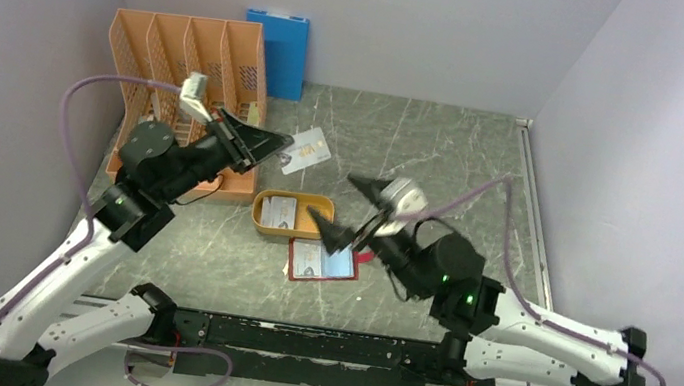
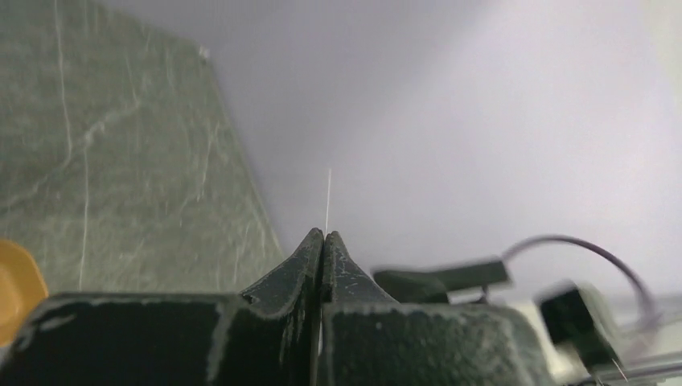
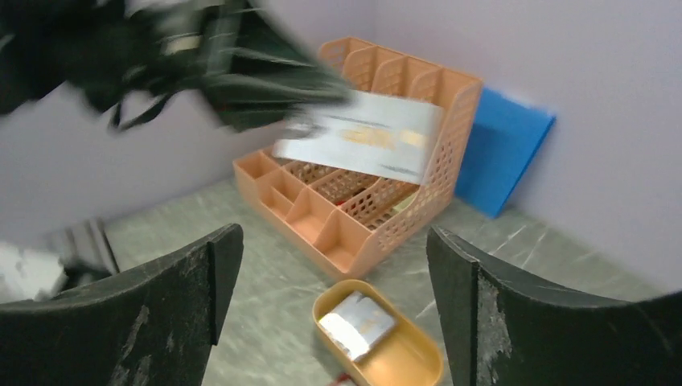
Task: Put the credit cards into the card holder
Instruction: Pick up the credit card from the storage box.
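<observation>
My left gripper is shut on a pale credit card and holds it in the air beside the organizer. In the left wrist view only that card's thin edge rises from the shut gripper. From the right wrist view the same card shows flat, sticking out of the left gripper. My right gripper hangs open and holds nothing, above the tray and the card holder. The dark red card holder lies open on the table with a card on it.
An orange oval tray with another card in it sits just behind the holder. A peach desk organizer and a blue folder stand at the back left. Walls close in on both sides.
</observation>
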Controlling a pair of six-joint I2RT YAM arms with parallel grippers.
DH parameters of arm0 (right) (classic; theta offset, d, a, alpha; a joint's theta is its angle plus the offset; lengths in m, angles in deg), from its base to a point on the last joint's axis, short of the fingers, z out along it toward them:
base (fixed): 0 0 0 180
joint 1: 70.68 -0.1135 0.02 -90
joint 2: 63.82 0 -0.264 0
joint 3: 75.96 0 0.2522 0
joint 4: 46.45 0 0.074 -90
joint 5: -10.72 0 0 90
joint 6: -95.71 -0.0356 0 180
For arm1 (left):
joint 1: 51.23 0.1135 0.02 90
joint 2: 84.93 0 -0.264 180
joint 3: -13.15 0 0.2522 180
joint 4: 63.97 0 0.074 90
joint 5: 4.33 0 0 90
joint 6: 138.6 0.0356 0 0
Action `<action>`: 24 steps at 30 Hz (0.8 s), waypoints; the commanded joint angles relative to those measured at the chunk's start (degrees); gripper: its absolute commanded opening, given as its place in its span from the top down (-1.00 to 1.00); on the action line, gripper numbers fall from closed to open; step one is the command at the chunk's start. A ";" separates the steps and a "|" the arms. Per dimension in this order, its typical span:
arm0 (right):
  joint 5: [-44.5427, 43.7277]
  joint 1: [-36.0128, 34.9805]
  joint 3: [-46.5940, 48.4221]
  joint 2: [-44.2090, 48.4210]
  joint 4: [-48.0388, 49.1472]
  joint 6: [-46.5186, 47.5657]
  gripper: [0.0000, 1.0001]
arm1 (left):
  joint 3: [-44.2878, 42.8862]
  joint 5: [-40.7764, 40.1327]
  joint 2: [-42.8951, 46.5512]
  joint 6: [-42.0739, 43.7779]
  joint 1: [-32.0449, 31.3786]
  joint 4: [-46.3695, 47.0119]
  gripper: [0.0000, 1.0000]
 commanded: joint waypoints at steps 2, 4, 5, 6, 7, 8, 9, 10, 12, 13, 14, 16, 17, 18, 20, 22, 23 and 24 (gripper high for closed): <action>32.01 23.70 -3.54 1.59 8.20 -52.16 -0.74 | 5.85 -12.54 6.98 -1.66 0.26 15.23 0.90; 39.30 29.75 -5.18 -0.76 16.69 -65.47 -0.71 | 6.60 -12.68 7.67 -1.85 0.26 18.12 0.90; 41.09 31.53 -6.83 -1.92 21.55 -71.54 -0.68 | 7.00 -12.35 7.81 -2.21 0.27 19.98 0.90; 42.10 32.53 -7.48 -3.56 25.85 -76.27 -0.65 | 7.54 -11.97 7.93 -2.80 0.26 21.72 0.90; 42.75 32.98 -7.65 -5.21 29.21 -80.10 -0.63 | 8.47 -11.76 8.14 -3.41 0.26 23.39 0.90; 43.54 33.05 -7.23 -7.30 32.23 -82.94 -0.61 | 9.07 -11.65 8.24 -3.96 0.26 25.06 0.90; 44.30 33.05 -6.68 -9.35 34.80 -85.20 -0.58 | 9.56 -11.67 8.22 -4.40 0.31 26.23 0.90; 44.56 33.06 -6.20 -11.11 37.14 -87.07 -0.56 | 9.82 -11.82 8.35 -4.72 0.25 26.82 0.90; 44.95 33.06 -5.65 -14.26 41.89 -90.20 -0.52 | 10.00 -12.24 8.32 -5.03 0.19 26.83 0.90; 44.84 33.05 -5.55 -15.38 44.09 -91.30 -0.49 | 10.04 -12.46 8.29 -5.09 0.18 26.78 0.90; 44.49 33.05 -5.41 -16.20 45.48 -92.01 -0.46 | 10.04 -12.76 8.41 -5.02 0.18 26.64 0.90; 44.73 32.84 -4.24 -17.95 45.95 -92.42 -0.40 | 10.04 -13.38 8.43 -5.07 0.18 26.07 0.90; 44.50 32.54 -3.80 -18.67 46.11 -92.54 -0.36 | 9.98 -13.68 8.45 -5.10 0.18 25.85 0.90; 44.05 32.19 -3.50 -19.29 46.30 -92.77 -0.31 | 9.96 -13.73 8.35 -5.08 0.18 25.72 0.90; 43.66 31.84 -2.71 -20.78 46.48 -93.22 -0.22 | 10.04 -13.62 8.18 -5.26 0.10 25.85 0.90; 43.23 31.67 -2.19 -22.22 47.92 -93.81 -0.11 | 10.09 -13.30 7.89 -5.37 0.09 25.86 0.90; 43.37 31.58 -1.70 -22.81 48.22 -93.83 -0.06 | 10.19 -13.15 7.76 -5.48 0.09 25.94 0.90; 43.46 31.52 -1.14 -23.36 48.32 -93.42 -0.01 | 10.33 -12.99 7.66 -5.60 0.09 25.95 0.90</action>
